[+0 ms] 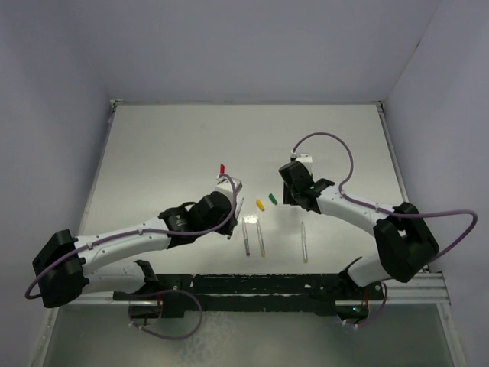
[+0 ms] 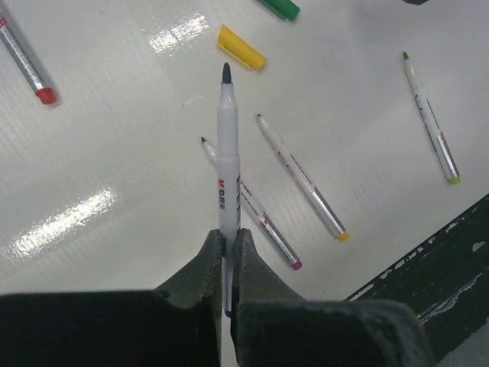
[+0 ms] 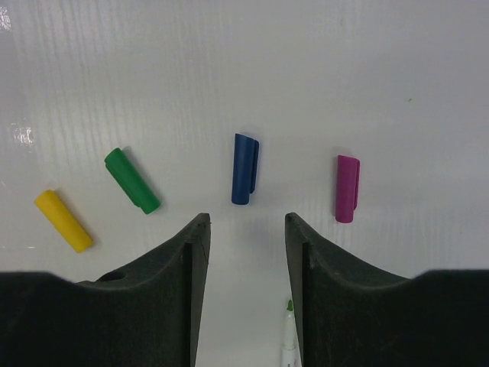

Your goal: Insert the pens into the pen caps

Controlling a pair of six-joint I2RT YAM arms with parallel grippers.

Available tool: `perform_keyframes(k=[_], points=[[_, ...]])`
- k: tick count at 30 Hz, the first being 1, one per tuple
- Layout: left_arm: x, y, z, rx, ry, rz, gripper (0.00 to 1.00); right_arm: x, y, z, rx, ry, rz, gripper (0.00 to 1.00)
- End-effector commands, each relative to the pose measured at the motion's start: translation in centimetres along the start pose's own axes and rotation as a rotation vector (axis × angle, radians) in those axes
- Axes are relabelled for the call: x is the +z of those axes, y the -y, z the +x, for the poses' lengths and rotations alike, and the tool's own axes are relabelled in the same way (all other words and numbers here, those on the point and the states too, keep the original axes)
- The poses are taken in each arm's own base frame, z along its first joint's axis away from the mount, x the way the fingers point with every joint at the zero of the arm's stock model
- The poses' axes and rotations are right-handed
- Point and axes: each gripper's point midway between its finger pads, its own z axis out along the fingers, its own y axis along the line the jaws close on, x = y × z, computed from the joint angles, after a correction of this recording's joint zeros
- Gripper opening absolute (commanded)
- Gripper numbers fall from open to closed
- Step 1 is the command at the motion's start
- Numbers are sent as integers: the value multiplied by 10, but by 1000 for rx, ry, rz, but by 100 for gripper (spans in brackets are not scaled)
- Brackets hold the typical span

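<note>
Nearest the arm bases, three pens lie flat on the table point(image 1: 168, 153) with their tips pointing away from me. The purple-ended pen point(image 2: 252, 206) and the yellow-ended pen point(image 2: 302, 177) are near each other, roughly parallel and not touching. The green-ended pen point(image 2: 429, 118) lies well apart to the right.

Left gripper point(image 2: 228, 238): jaws pinched tight on the held pen point(image 2: 228, 153). The grip is low on the barrel, close to its blue rear end. The barrel sticks straight out past the fingers, off the table, with the dark tip uncapped. In the wrist view the tip lines up toward the yellow cap point(image 2: 241, 47) without reaching it.

Right gripper point(image 3: 246, 222): jaws part-way open with a moderate gap and nothing between them. I see no contact with any cap. The tip of the green-ended pen shows through the gap, on the table below the fingers.

Caps, all lying on their sides and apart from one another, run in a loose row: yellow cap, green cap point(image 3: 131, 180), blue cap point(image 3: 244, 180), purple cap point(image 3: 347, 188). The blue cap sits just ahead of the right gripper's gap. The purple cap is off beyond one finger, and the green and yellow caps are off beyond the other.

Farthest out, past the left gripper, lies the red-ended pen point(image 2: 23, 57). I cannot tell whether the red part is a cap.
</note>
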Motion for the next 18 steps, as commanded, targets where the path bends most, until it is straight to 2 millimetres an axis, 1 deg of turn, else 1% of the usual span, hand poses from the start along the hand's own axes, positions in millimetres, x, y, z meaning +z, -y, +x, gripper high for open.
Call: perform_keyframes(k=[1, 5, 12, 18], points=[[0, 25, -30, 7, 141, 133, 0, 5, -4, -15, -5, 11, 15, 47], [4, 33, -32, 8, 162, 176, 0, 15, -7, -18, -7, 6, 20, 46], [10, 37, -30, 7, 159, 196, 0, 32, -8, -23, 14, -19, 9, 43], [10, 40, -29, -1, 158, 211, 0, 41, -11, -21, 9, -44, 5, 41]])
